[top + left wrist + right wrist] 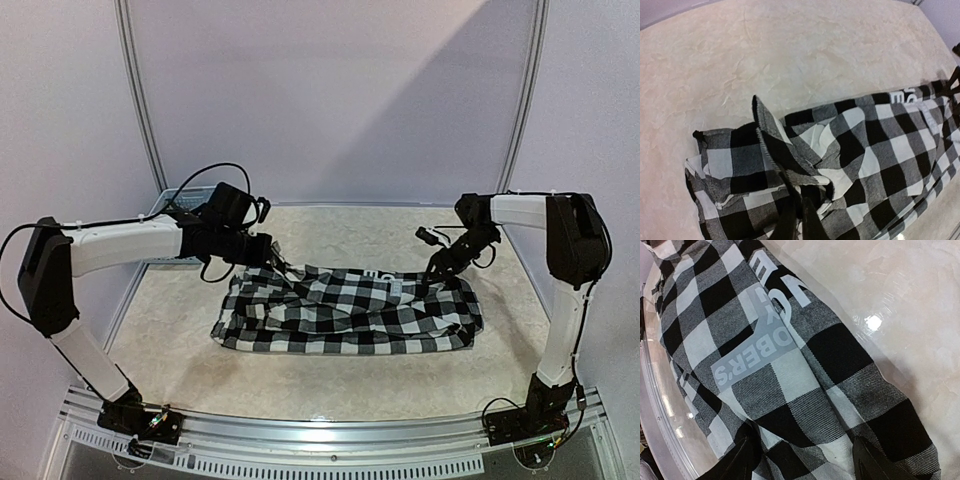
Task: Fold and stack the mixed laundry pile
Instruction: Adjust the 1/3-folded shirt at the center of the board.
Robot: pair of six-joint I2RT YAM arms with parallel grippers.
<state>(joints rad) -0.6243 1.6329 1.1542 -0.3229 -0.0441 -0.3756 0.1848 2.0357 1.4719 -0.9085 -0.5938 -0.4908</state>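
Left pincer [799, 212] pinching checked shirt [865, 150] | right wrist: white lettering [765, 340]

The left arm [120, 245] is stretching forward and inward, elbow bent, with the left gripper [268, 255] pinching its fingers [807, 222] together on a fold of the checked shirt [350, 305]. The right arm [525, 210] is bending inward, wrist angling down, and the right gripper [437, 268] is holding its fingers [742, 460] wide apart.

A pale lavender backdrop wall [330, 90] rises behind the beige marbled bench [330, 375], flanked by curved grey poles [140, 100]. A diagonal shadow [450, 150] crosses the wall; a bright glare spot [873, 322] shines on the bench.
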